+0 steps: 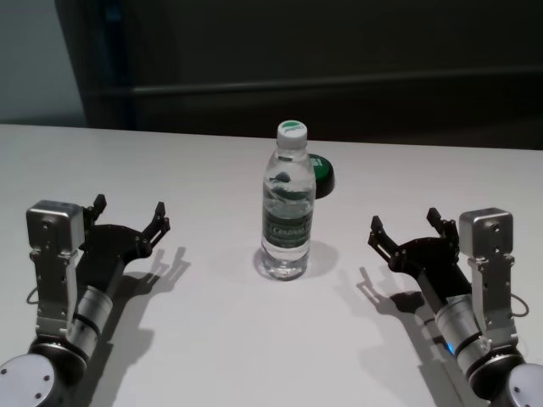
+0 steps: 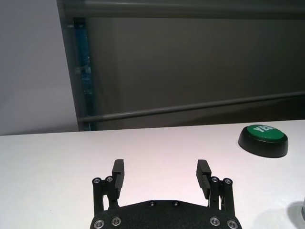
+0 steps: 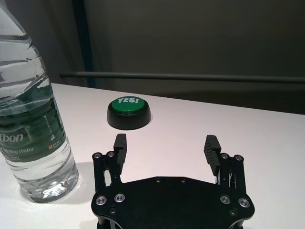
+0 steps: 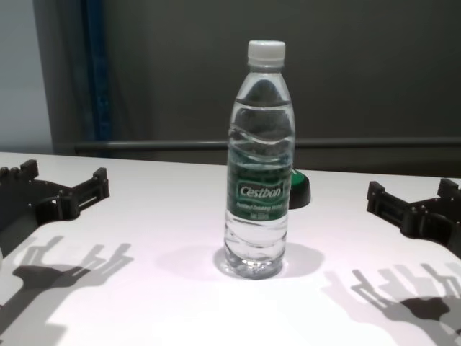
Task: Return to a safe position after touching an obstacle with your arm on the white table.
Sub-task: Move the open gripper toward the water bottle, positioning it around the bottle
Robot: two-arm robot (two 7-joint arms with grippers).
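The obstacle, a tall clear water bottle (image 1: 288,208) with a white cap and dark green Cestbon label, stands upright at the middle of the white table (image 1: 212,339). It also shows in the chest view (image 4: 258,173) and the right wrist view (image 3: 33,129). My left gripper (image 1: 130,214) is open and empty, low over the table well left of the bottle. My right gripper (image 1: 405,226) is open and empty, well right of the bottle. Neither touches it. The left gripper (image 2: 161,175) and the right gripper (image 3: 167,150) show open in their wrist views.
A low black round button with a green YES top (image 1: 322,173) sits just behind the bottle, to its right; it also shows in the right wrist view (image 3: 129,111) and left wrist view (image 2: 263,140). A dark wall with a rail (image 1: 339,85) runs behind the table's far edge.
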